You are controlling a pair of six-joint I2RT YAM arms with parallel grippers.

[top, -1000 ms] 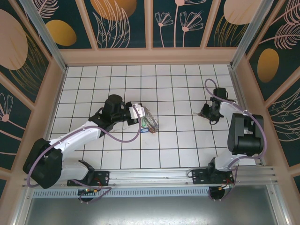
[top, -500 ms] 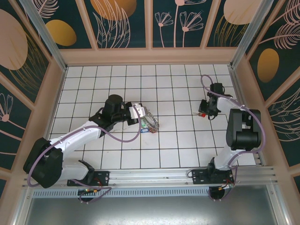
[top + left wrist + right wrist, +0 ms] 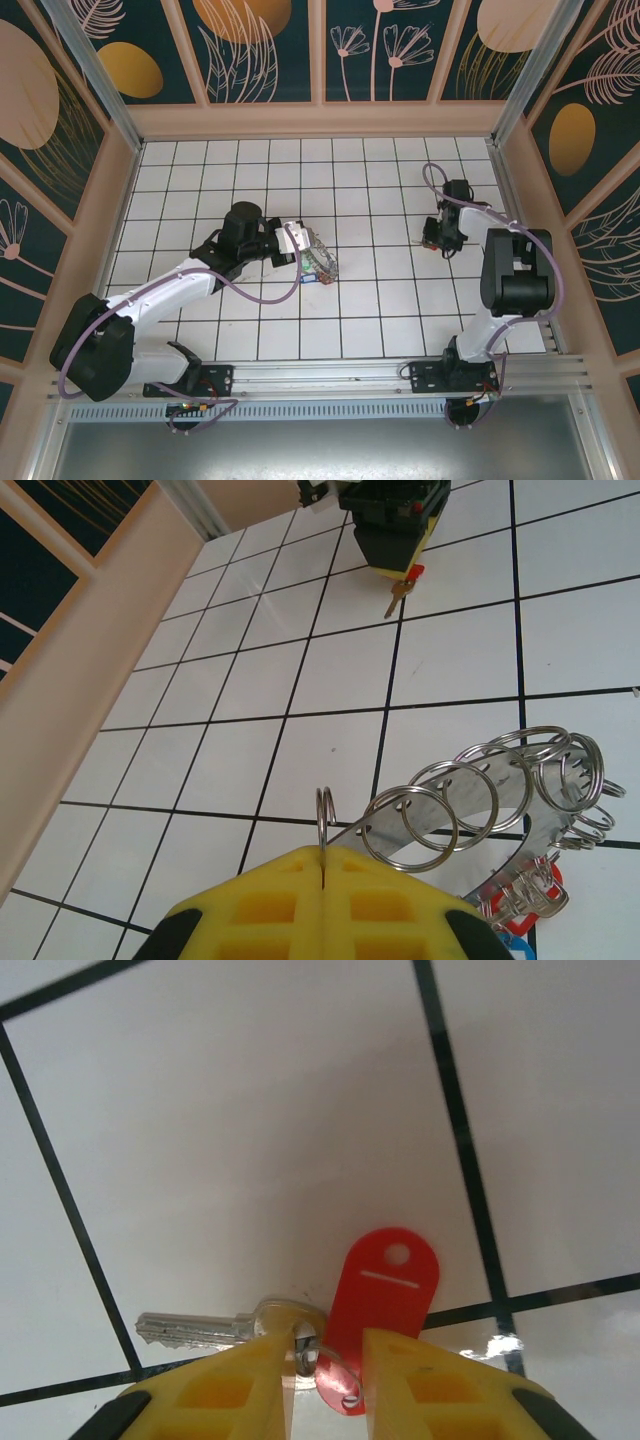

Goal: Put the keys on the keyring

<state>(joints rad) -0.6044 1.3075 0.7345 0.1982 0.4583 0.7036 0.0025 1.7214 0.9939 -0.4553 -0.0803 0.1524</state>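
Right pincer (image 3: 325, 1352) stands part open, its yellow fingers (image 3: 230, 1385) astride the head of a key (image 3: 200, 1328), just where a small split ring joins it to the red tag (image 3: 385, 1285). The blade points sideways and the tag sticks forward over the white counter (image 3: 250, 1110). Seen from the left wrist, this key seems to lie under the pincer, at the far right side of the counter and well apart from the keyring (image 3: 470, 805). Left pincer (image 3: 323, 855) is fully together on one thin loop (image 3: 324, 815) of the keyring's rim. It holds the ring tilted up near the middle of the counter, with other tags (image 3: 525, 920), red and blue, under its low edge. I judge the key to be light, stiff and slippery, and it can swing on its small ring, so the head is the good place to hold it. The keyring looks stiff too, but its loops are thin and springy, and a hold on one loop may let it turn.
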